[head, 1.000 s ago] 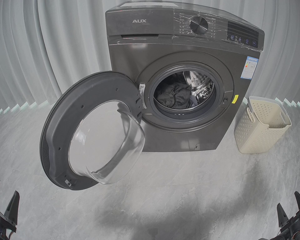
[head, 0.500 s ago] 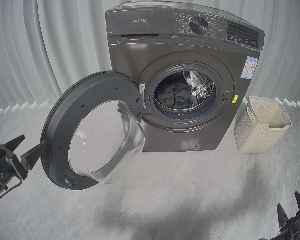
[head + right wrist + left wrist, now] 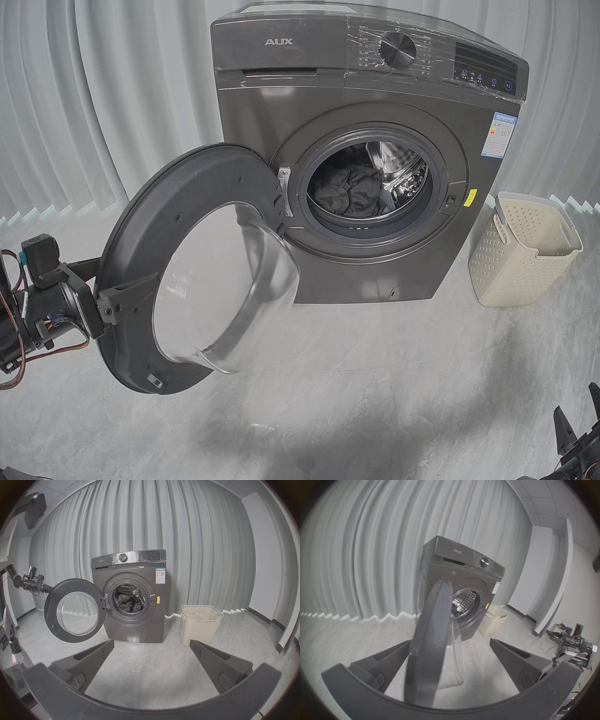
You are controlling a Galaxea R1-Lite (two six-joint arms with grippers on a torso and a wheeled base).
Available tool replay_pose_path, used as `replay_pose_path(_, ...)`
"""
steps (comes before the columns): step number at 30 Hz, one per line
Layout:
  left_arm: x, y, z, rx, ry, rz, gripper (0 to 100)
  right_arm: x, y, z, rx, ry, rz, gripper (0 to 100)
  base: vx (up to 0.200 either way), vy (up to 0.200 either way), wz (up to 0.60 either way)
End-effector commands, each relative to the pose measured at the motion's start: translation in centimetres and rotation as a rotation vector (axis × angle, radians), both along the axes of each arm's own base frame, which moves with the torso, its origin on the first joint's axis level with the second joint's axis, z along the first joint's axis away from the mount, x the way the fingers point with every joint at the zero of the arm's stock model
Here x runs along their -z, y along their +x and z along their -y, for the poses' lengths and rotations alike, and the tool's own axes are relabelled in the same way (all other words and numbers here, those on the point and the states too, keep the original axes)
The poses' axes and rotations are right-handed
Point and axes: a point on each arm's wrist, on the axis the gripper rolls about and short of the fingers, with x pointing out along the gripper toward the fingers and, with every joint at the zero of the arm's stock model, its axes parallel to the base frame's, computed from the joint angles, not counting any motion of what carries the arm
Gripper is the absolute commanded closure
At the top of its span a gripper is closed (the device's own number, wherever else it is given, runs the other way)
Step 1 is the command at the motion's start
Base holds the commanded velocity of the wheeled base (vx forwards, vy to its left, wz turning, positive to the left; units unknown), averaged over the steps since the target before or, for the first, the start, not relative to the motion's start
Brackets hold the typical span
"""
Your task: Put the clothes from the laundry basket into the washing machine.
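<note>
The grey washing machine (image 3: 369, 62) stands with its round door (image 3: 181, 206) swung out to the left. Dark clothes (image 3: 350, 190) lie in the drum. The cream laundry basket (image 3: 522, 262) on the floor to the machine's right shows no clothes inside. My left gripper (image 3: 125, 275) is open at the door's outer rim, one finger on each side of the edge. In the left wrist view the door (image 3: 431, 642) stands edge-on inside the left gripper (image 3: 450, 642), nearer one finger. My right gripper (image 3: 575, 400) is open and holds nothing, low at the front right, far from the basket (image 3: 200, 622).
Pale curtains hang behind the washing machine (image 3: 131, 564). Bare grey floor (image 3: 387, 387) stretches in front of the machine and the basket. The open door (image 3: 73, 611) takes up the space left of the drum opening.
My left gripper has moved from the lower left corner to the door's outer rim. The door has swung a little towards the machine. The right gripper has kept still.
</note>
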Motion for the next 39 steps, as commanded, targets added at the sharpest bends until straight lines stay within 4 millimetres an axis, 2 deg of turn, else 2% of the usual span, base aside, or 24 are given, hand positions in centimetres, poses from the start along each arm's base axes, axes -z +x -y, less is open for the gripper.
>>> replay_pose_path(1, -0.1, -0.2, 1.2, 0.096, -0.012, -0.005, 0, 0.5, 0.0, 0.0, 0.000, 0.000, -0.002, 0, 0.000, 0.000, 0.00)
replay_pose_path(8, -0.1, -0.8, 3.4, 0.264, -0.024, -0.013, 0, 0.5, 0.0, 0.0, 0.000, 0.000, -0.002, 0, 0.000, 0.000, 0.00)
replay_pose_path(11, -0.3, -0.8, 5.3, 0.354, -0.056, -0.049, 0, 0.5, 0.0, 0.0, 0.000, 0.000, -0.002, 0, 0.000, 0.000, 0.00)
replay_pose_path(15, -0.6, -1.0, 6.4, 0.395, -0.091, -0.076, 0, 0.5, 0.0, 0.0, 0.000, 0.000, -0.002, 0, 0.000, 0.000, 0.00)
replay_pose_path(21, -0.2, -1.1, 5.9, 0.321, -0.078, -0.073, 0, 0.5, 0.0, 0.0, 0.000, 0.000, -0.002, 0, 0.000, 0.000, 0.00)
replay_pose_path(28, -1.6, -1.8, 4.3, 0.140, -0.090, 0.007, 0, 0.5, 0.0, 0.0, 0.000, 0.000, -0.002, 0, 0.000, 0.000, 0.00)
replay_pose_path(32, -2.1, -2.1, 3.6, 0.106, -0.097, 0.031, 0, 0.5, 0.0, 0.0, 0.000, 0.000, -0.002, 0, 0.000, 0.000, 0.00)
replay_pose_path(39, -1.8, -1.5, 2.3, 0.020, -0.069, 0.037, 0, 0.5, 0.0, 0.0, 0.000, 0.000, -0.002, 0, 0.000, 0.000, 0.00)
